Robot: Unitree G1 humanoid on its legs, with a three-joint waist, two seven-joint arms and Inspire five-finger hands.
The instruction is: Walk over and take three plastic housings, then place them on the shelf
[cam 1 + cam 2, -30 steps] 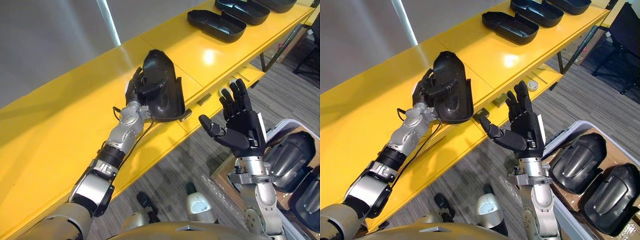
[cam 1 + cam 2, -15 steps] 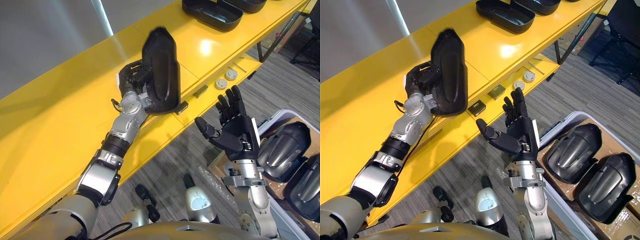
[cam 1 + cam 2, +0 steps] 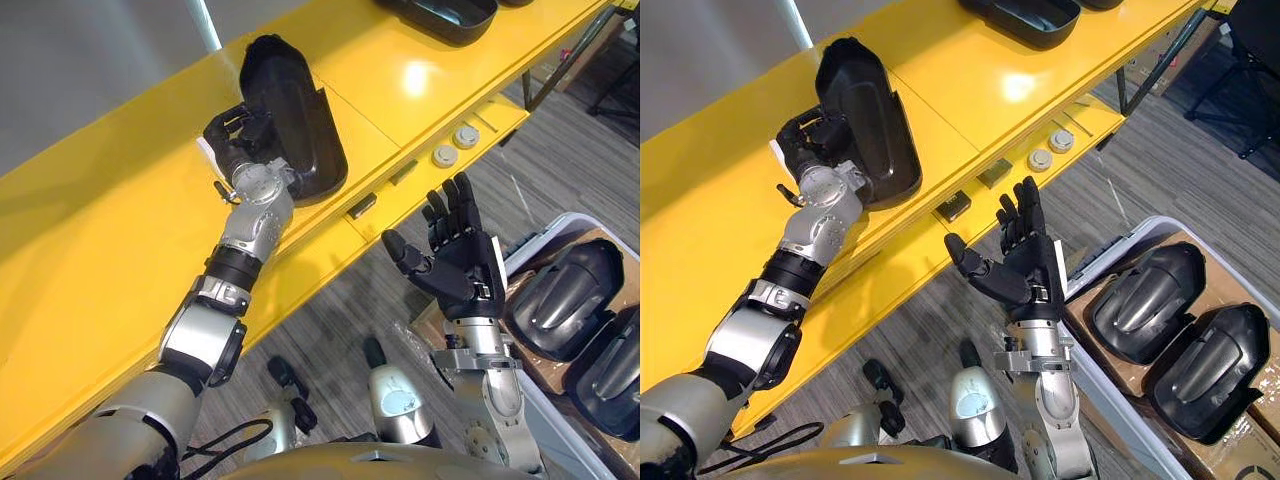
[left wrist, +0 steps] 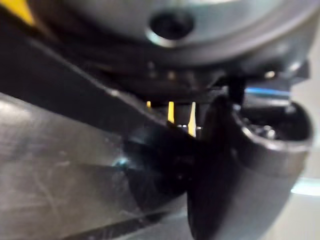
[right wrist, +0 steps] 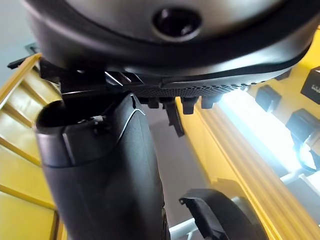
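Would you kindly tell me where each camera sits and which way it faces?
Left eye view: head, looking down at the yellow shelf; left hand grips a black housing.
Right eye view: beside it, same scene; right hand open.
Left wrist view: along its own dark hand, shelf glimpsed.
Right wrist view: along its hand toward the shelf.

On the shelf (image 3: 420, 80) I see a housing (image 3: 295, 120) at my left hand (image 3: 236, 132), a second housing (image 3: 1025, 20) farther right; two more housings (image 3: 1145, 300) lie in a bin (image 3: 1110, 250), lower right.
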